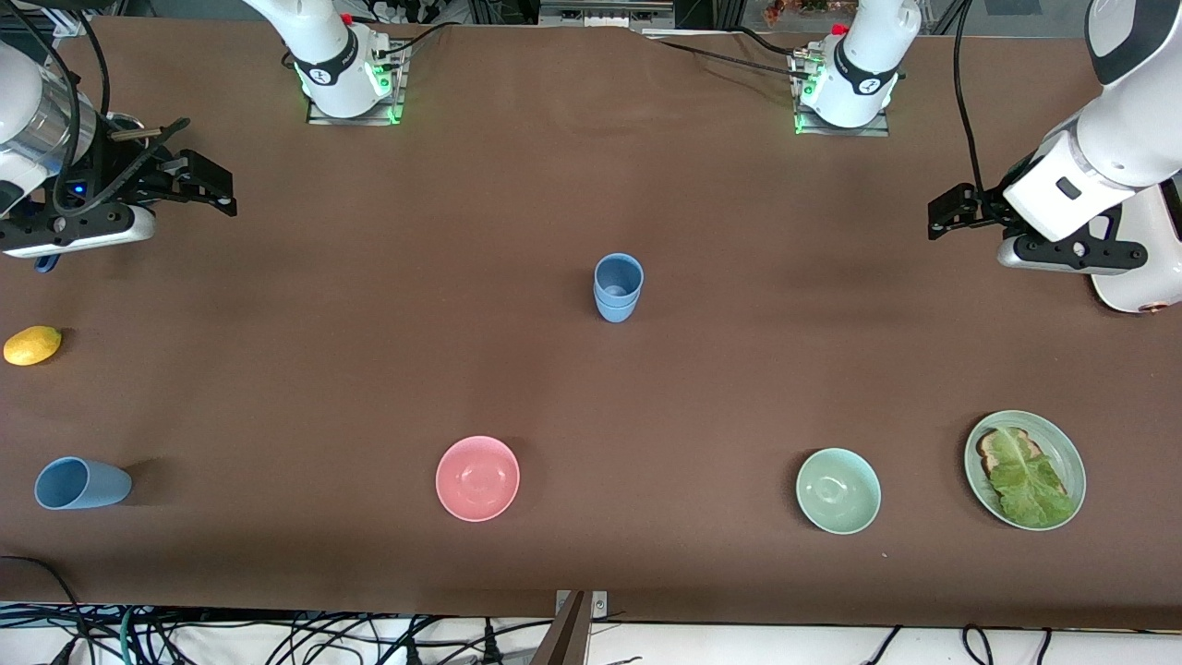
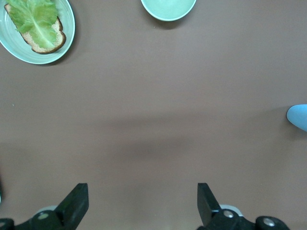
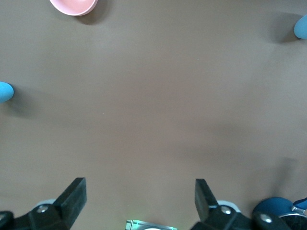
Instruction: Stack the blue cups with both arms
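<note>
Brown cloth covers the desk [image 1: 591,185]. Stacked blue cups [image 1: 618,287] stand mid-desk; another blue cup [image 1: 81,483] lies tipped, nearer the camera than them. Left tool [image 2: 143,203] and right tool [image 3: 140,201] wait released above bare cloth.

I count three blue cups: two nested as one stack [image 1: 618,287] at mid-table, one lying on its side [image 1: 81,483]. I count two bowls: one pink bowl [image 1: 477,477], one pale green bowl [image 1: 838,490]. One green plate [image 1: 1071,453] carries one slice of toast [image 1: 994,450] and one lettuce leaf [image 1: 1030,478]. One lemon [image 1: 32,345].
</note>
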